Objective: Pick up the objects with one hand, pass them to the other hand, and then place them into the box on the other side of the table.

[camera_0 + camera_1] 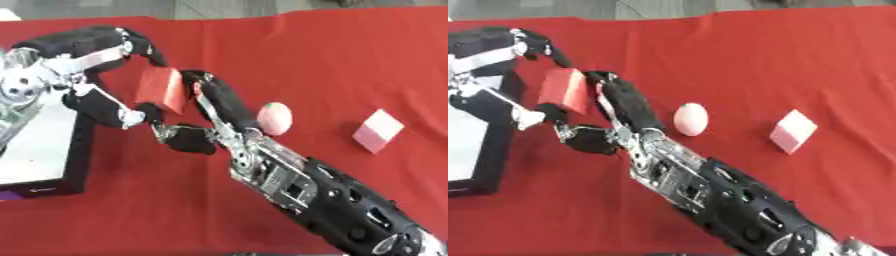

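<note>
Red block (162, 90): the thing being passed, held off the cloth at about ten o'clock, caught between both hands right beside the box.
Tablecloth (332, 60): red, covering the whole work surface, so the block barely stands out against it.
Box (39, 145): black-walled with a pale floor, at nine o'clock on the robot's left edge — the drop spot, I'd judge, since the block came across to this side.
Right hand (210, 107): its arm reaches in from five o'clock, long fingers laid up the block's right face and thumb curled below; it looks like the giving hand, holding the block out toward the left.
Left hand (105, 65): arched over from the ten o'clock corner, fingers hooked on the block's top edge and thumb under its lower left — taking it, by the look of it.
Pink cube (378, 131): at three o'clock on the cloth, well apart, waiting its turn.
Pink egg shape (274, 118): near centre, just beside the right wrist, untouched.
</note>
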Controlling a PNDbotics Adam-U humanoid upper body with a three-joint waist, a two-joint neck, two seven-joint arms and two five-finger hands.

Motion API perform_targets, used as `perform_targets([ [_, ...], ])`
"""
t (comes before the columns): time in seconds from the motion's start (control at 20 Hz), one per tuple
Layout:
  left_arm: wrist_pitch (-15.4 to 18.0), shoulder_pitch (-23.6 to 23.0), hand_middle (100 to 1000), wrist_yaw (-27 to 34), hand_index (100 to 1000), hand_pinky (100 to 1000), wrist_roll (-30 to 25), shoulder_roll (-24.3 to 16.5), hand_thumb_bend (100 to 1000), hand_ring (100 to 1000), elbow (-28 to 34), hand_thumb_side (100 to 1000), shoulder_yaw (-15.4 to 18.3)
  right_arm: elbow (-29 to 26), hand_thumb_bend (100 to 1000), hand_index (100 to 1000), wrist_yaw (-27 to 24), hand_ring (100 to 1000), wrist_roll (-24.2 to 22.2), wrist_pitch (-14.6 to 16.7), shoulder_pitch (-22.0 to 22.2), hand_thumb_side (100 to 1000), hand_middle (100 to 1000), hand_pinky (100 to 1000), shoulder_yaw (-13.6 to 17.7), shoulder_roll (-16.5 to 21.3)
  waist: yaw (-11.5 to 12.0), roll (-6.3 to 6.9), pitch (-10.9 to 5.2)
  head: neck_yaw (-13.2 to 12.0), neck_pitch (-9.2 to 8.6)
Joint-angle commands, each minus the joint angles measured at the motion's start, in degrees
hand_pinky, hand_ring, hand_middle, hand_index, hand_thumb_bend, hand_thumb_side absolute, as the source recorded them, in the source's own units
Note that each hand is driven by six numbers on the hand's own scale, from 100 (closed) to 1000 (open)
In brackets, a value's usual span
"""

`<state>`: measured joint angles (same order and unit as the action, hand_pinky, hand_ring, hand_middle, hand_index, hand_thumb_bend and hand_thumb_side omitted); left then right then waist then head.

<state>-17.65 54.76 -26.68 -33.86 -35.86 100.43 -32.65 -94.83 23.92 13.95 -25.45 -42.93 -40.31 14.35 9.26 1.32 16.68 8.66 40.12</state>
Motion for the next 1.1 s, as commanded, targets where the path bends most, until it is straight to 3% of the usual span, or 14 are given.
perform_targets([
  [0.05,-0.23,1.36,721,0.7,805,838,-0.1,-0.08,151,859,0.33,129,0.78,-1.11,100,648,0.31,653,-0.44,0.53,-1.07,451,651,726,-0.81,-0.46,0.02,0.08,-0.86,-0.21,-0.39],
  [0.55,-1.01,1.2,590,2.6,696,799,1.73,-0.08,100,730,0.67,125,1.0,-1.26,100,650,0.24,654,-0.88,0.58,-0.86,438,653,723,-0.74,-0.15,0.0,0.02,-0.84,-0.22,-0.32],
  [0.7,-0.68,1.18,484,2.25,581,751,3.54,-0.23,100,642,1.1,117,0.87,-1.33,100,661,-0.04,660,-0.5,0.19,-0.77,275,665,717,-0.56,-0.05,-0.07,0.03,-0.85,-0.17,-0.32],
  [0.85,0.23,1.11,408,1.41,492,725,5.13,-0.2,100,588,1.14,121,0.55,-1.58,100,676,-0.54,670,0.44,-0.13,-0.74,176,682,713,-0.36,0.04,-0.19,0.02,-0.86,-0.15,-0.38],
  [0.95,1.01,1.06,378,0.87,457,709,5.92,-0.05,100,565,0.8,111,0.32,-1.81,100,687,-0.82,679,1.25,-0.22,-0.74,145,694,711,-0.31,0.08,-0.27,0.02,-0.86,-0.15,-0.44],
  [1.1,1.96,1.05,352,0.05,424,697,6.81,0.12,100,545,0.16,100,0.03,-2.21,100,706,-1.09,694,2.32,-0.11,-0.72,167,714,709,-0.25,0.15,-0.39,0.05,-0.84,-0.2,-0.5],
])
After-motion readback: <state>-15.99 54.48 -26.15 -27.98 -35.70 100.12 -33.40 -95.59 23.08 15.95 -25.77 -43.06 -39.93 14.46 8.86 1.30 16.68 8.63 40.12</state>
